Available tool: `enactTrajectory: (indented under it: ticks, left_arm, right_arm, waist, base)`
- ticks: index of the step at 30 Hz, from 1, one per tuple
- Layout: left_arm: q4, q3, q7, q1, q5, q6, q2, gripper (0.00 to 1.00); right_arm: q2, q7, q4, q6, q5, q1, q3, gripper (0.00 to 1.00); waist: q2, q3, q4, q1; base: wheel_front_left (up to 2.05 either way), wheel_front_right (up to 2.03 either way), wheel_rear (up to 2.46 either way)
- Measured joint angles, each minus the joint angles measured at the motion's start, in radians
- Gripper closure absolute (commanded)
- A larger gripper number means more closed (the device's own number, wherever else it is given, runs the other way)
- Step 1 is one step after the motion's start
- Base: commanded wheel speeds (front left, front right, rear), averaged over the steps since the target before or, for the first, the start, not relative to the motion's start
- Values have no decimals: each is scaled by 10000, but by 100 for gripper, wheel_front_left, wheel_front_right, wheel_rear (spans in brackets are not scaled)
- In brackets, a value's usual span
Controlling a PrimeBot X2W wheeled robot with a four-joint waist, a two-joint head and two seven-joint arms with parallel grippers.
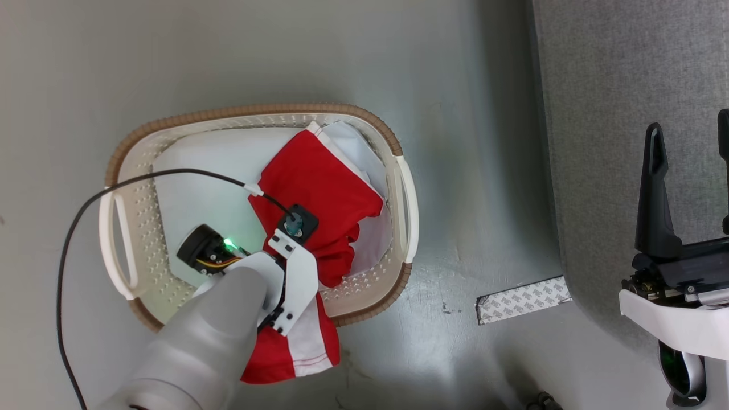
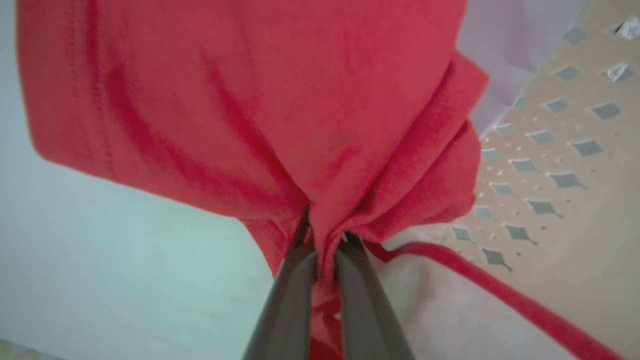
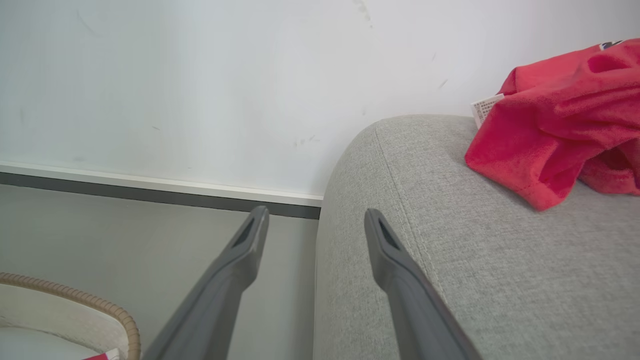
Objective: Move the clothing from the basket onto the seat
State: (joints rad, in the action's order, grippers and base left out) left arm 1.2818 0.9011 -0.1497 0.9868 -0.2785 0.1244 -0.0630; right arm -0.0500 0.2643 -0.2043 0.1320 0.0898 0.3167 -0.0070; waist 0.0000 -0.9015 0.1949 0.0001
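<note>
The basket [image 1: 398, 188], cream with a brown rim, stands on the floor. Inside it lies red clothing [image 1: 319, 182], and a red-and-white part [image 1: 307, 347] hangs over the near rim. My left arm reaches down into the basket. In the left wrist view my left gripper [image 2: 327, 240] is shut on a bunched fold of the red clothing [image 2: 280, 100]. Another red garment [image 3: 560, 130] with a white label lies on the grey seat [image 3: 450, 250]. My right gripper [image 1: 689, 122] [image 3: 316, 212] is open and holds nothing, at the edge of the seat [image 1: 615, 85].
A pale sheet [image 1: 205, 171] covers the basket's bottom under the clothing. A black cable [image 1: 62, 250] loops from my left wrist over the basket's left side. A strip of patterned tape [image 1: 524, 299] lies on the floor between basket and seat. A white wall [image 3: 200, 75] stands behind.
</note>
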Motion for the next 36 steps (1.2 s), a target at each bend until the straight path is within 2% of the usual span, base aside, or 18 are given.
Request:
enactTrajectory:
  ticks: [7, 14, 22, 32, 36]
  left_arm:
    - [-58, -176, 709, -12, -508, 29, 54, 100]
    - [-535, -295, 1536, -593, -1381, 35, 96, 100]
    - [-1526, -171, 2322, -1686, -2715, 42, -115, 100]
    - [-2765, -209, 3120, -3126, -3804, 42, -765, 100]
    - [-3277, -476, 3532, -3578, -4044, -267, -1043, 100]
  right_arm:
    - [0, 0, 125, 0, -8, 90, -21, 0]
    - [4, 2, 602, 0, 102, 108, 92, 0]
    - [4, 0, 1407, 0, 276, -151, 198, 0]
    - [8, 0, 2341, 0, 470, -988, 153, 0]
    - [6, 2, 2683, 0, 474, -1370, 123, 0]
  waist:
    - [0, 172, -59, 0]
    - [0, 1067, -160, -1]
    - [0, 2693, -345, -1]
    - [0, 5137, -644, -4]
    - [0, 6056, -793, -5]
  base:
    - [0, 0, 0]
    - [0, 0, 0]
    - [0, 0, 0]
    - [0, 0, 0]
    - [0, 0, 0]
